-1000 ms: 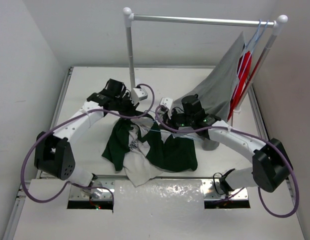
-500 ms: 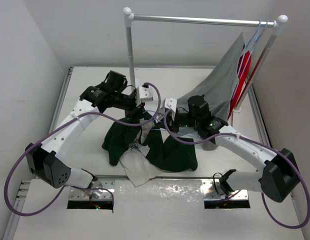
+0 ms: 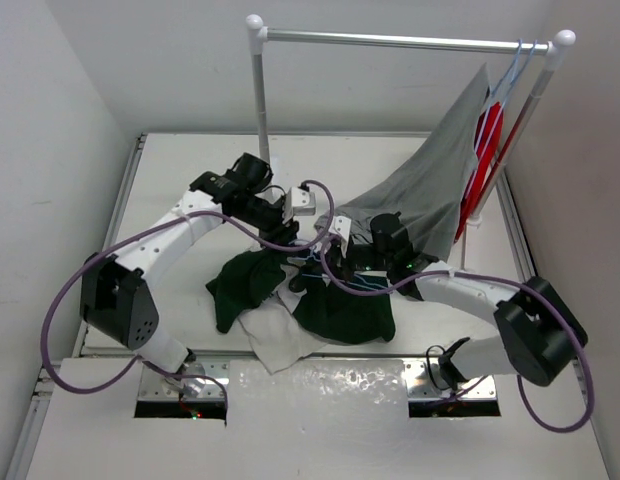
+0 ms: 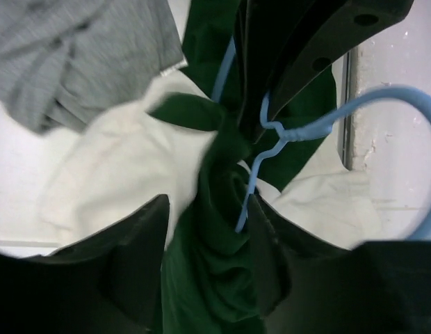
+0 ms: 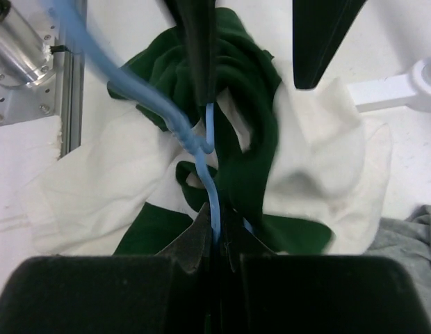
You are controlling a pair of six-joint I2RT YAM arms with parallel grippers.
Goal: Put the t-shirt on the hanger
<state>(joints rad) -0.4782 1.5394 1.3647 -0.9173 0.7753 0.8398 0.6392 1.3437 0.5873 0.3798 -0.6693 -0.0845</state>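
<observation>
**Operator:** Where is the shirt sitting?

**Spotter:** Your t-shirt (image 3: 340, 310) lies bunched on the table (image 3: 190, 170), on the arm-base side of the rack post (image 3: 260, 100). Green folds are on top and white cloth spills out at the near edge.

**Operator:** And the hanger?

**Spotter:** You have the hanger (image 5: 193, 141) over that heap, also on the near side of the post and a little to its right. Your right gripper (image 5: 217, 243) is clamped tight on the blue wire close to the twisted neck, and the hook curves away past it.

**Operator:** What about my left side?

**Spotter:** Your left gripper (image 4: 201, 261) stands between the post and the right gripper with its jaws apart. A roll of green fabric sits between the fingers (image 4: 128, 268), and as far as the wrist view shows you are not squeezing it.

**Operator:** Anything else close by?

**Spotter:** The grey shirt (image 3: 430, 185) hangs well to the right of the post, with the red garment (image 3: 487, 150) just beyond it.
</observation>
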